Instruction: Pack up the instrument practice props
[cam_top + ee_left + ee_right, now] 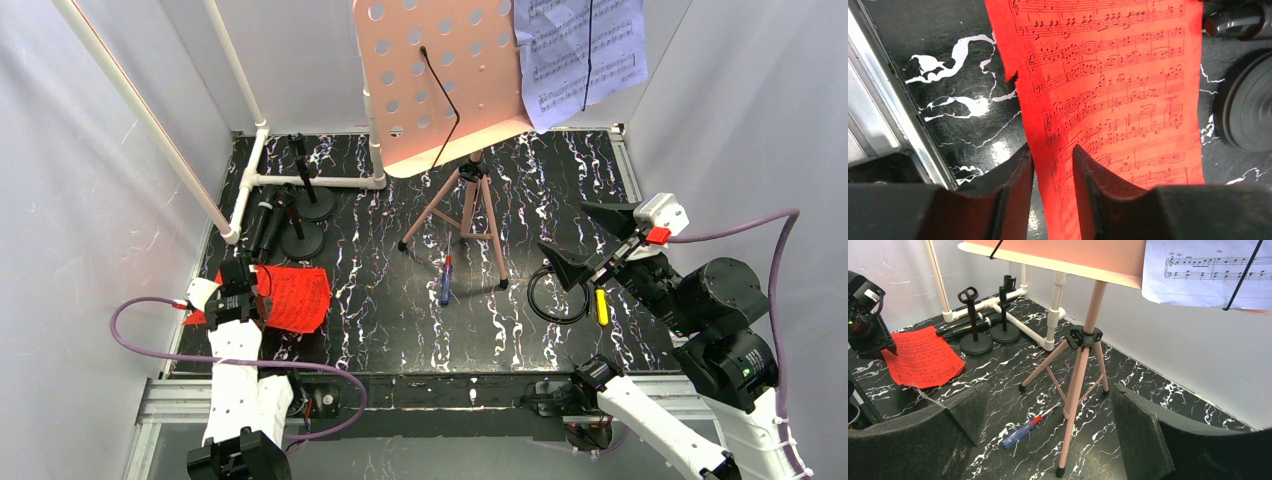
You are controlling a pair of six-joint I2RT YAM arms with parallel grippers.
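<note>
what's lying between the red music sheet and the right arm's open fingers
A blue-and-red-handled screwdriver and the music rack's pink tripod legs; clearest in the top view.

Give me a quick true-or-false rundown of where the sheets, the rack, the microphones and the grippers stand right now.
1. The red music sheet lies on the table at the left gripper. True.
2. The white music sheet lies on the table. False: it hangs on the pink rack, under a black wire.
3. The pink rack stands upright on its tripod legs. True.
4. The right gripper holds a microphone. False: its jaws stand wide open and empty; both microphones sit by the white pipe frame.
</note>
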